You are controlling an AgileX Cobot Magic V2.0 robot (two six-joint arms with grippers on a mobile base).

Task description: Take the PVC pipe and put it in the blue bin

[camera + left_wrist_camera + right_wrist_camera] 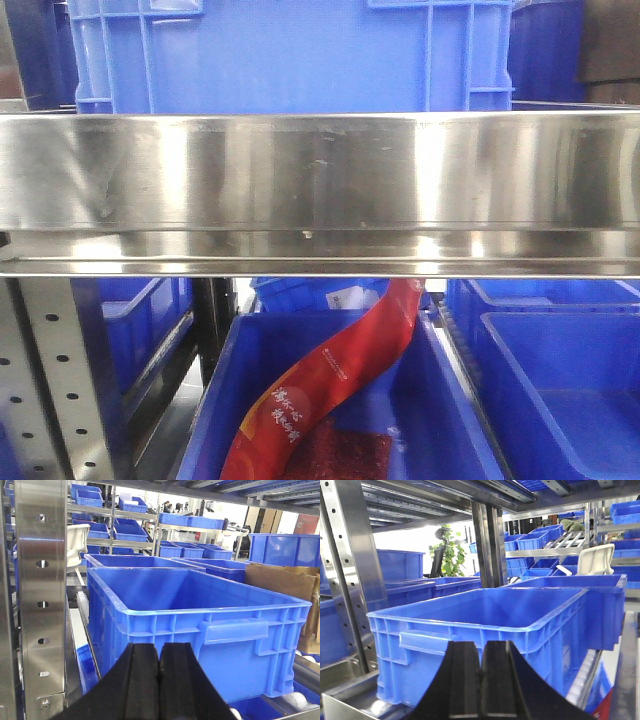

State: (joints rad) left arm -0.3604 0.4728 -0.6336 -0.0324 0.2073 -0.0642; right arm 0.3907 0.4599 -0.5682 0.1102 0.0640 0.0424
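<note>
The PVC pipe is not in any view. A large empty blue bin (200, 615) stands on the shelf straight ahead of my left gripper (159, 647), which is shut and empty, just short of the bin's near wall. A blue bin (485, 620) also stands ahead of my right gripper (480, 645), which is shut and empty, just short of its wall. In the front view a blue bin (300, 55) stands on the upper shelf; neither gripper shows there.
A wide steel shelf beam (320, 190) crosses the front view. Below it a blue bin (450, 420) holds a red packet (330, 380). Perforated steel uprights (42, 605) (350, 565) stand close by. A cardboard box (285, 585) and more blue bins (175, 560) lie behind.
</note>
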